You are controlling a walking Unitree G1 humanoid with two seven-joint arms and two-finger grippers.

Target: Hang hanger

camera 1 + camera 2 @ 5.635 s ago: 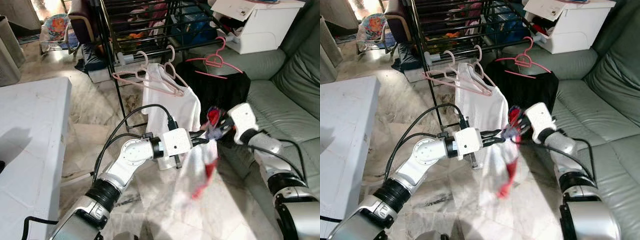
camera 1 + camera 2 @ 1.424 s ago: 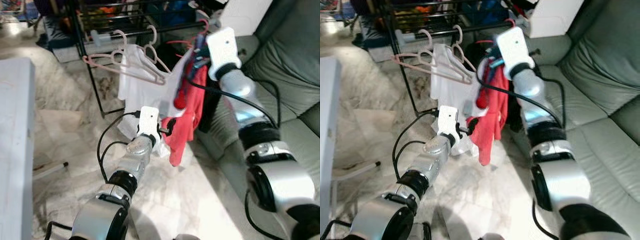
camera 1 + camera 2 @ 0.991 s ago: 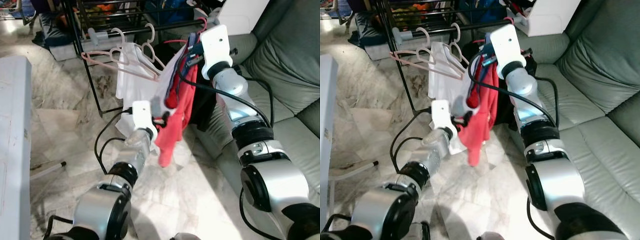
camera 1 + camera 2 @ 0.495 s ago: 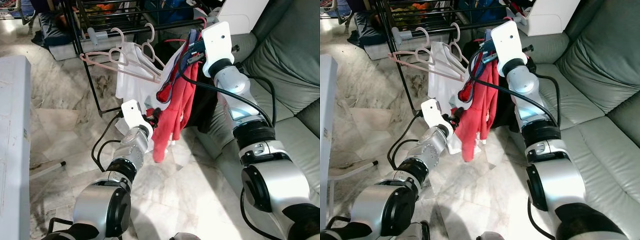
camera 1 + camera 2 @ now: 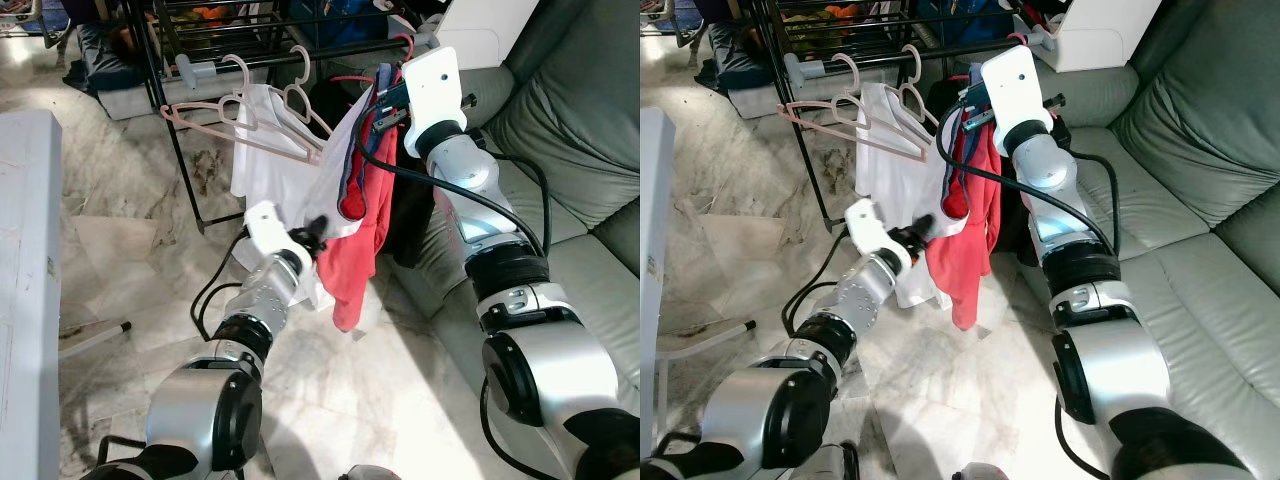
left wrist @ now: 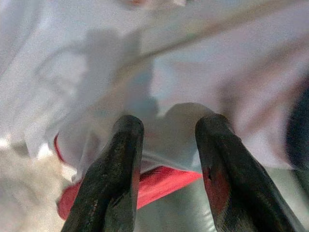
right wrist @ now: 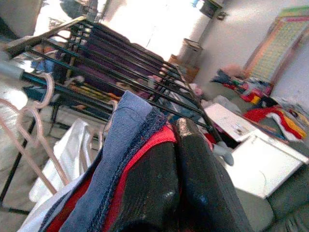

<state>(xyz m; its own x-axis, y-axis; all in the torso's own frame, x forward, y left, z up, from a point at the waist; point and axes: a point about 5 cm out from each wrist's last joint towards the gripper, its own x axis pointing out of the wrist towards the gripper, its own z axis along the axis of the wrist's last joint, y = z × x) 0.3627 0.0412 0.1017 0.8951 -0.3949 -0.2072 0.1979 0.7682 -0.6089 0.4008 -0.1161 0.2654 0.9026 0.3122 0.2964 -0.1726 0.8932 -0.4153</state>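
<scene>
The hanger itself is hidden under bunched cloth. Right gripper [image 7: 176, 193] fingers pinch the red garment [image 5: 355, 275]; left gripper [image 6: 166, 145] fingers spread against white cloth [image 6: 193, 82].

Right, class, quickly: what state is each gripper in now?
Left gripper: open, by the white shirt.
Right gripper: shut on the red garment.

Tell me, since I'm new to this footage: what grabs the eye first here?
The red garment dangling mid-scene, pinched at its top by the raised right hand beside the black drying rack. Below it, the left hand reaches toward the cloth with fingers apart. Behind hangs a white shirt on pink hangers, with a grey-green sofa on the right.
</scene>
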